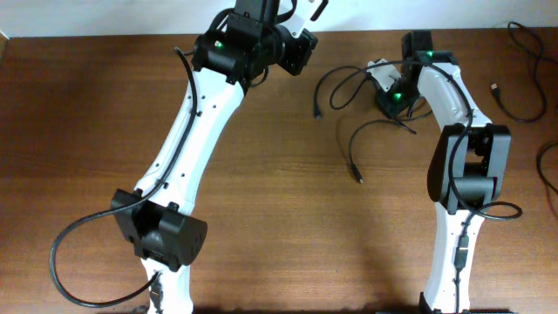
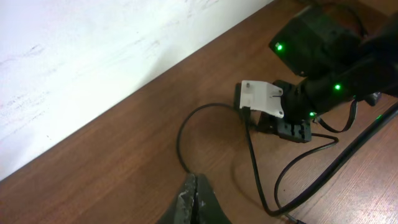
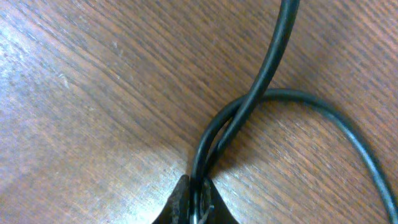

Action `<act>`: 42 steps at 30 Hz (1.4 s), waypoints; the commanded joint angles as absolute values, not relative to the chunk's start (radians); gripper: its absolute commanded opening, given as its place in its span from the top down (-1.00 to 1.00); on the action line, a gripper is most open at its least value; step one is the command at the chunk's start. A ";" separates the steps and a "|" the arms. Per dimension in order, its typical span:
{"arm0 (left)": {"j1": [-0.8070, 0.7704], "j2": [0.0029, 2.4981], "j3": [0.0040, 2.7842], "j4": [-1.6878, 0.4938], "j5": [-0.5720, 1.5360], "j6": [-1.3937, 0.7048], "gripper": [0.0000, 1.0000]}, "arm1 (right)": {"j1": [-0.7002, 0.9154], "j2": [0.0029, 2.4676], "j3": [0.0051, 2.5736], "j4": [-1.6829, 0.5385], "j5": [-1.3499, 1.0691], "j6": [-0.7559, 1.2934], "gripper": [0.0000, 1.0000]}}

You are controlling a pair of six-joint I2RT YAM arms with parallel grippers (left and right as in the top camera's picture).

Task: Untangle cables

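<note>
Bench: brown wood-grain bench (image 1: 261, 192), white wall (image 2: 87, 56) along its far edge.
Cables: thin black cables (image 3: 273, 56) lie in loose open loops on the far middle of the bench, between the two pincers and closer to the right one.
Plug ends: one plug end (image 1: 357, 177) lies at the near side of the loops, another (image 1: 318, 113) at their left side.
Right pincer: right pincer (image 3: 194, 202) is low at the bench and clamped on the cables. Two strands come out from between its tips, run side by side, then cross just ahead. One strand goes off the top of the wrist view, the other curves away to the right.
Left pincer: left pincer (image 2: 194, 186) has its fingers pressed together with only a thin slit between them. It is near the far edge, left of the loops. One cable loop runs in behind the tips; cannot tell if it touches them.
Left arm: left arm (image 1: 187, 131) stretches from the near-left corner to the far middle.
Right arm: right arm (image 1: 453, 113) is folded, its wrist over the loops with green lights lit.
Separate cord: thin black separate cord (image 1: 523, 78) lies in the far right corner, well apart from the loops.
Base cord: thicker base cord (image 1: 65, 262) loops beside the left arm's base.
</note>
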State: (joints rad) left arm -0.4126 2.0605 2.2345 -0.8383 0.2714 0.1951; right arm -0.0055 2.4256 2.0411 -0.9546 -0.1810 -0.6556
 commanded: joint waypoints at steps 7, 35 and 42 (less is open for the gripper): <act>-0.408 2.049 2.199 -0.830 0.266 0.212 1.00 | 0.023 2.308 2.389 -1.145 -0.187 -0.466 0.92; -0.562 2.151 2.108 -0.303 0.799 0.210 1.00 | 0.111 2.083 2.766 -1.279 -0.181 -0.115 0.92; -0.504 2.193 2.108 0.036 1.032 0.021 1.00 | 0.110 2.082 2.766 -1.305 -0.003 -0.126 0.92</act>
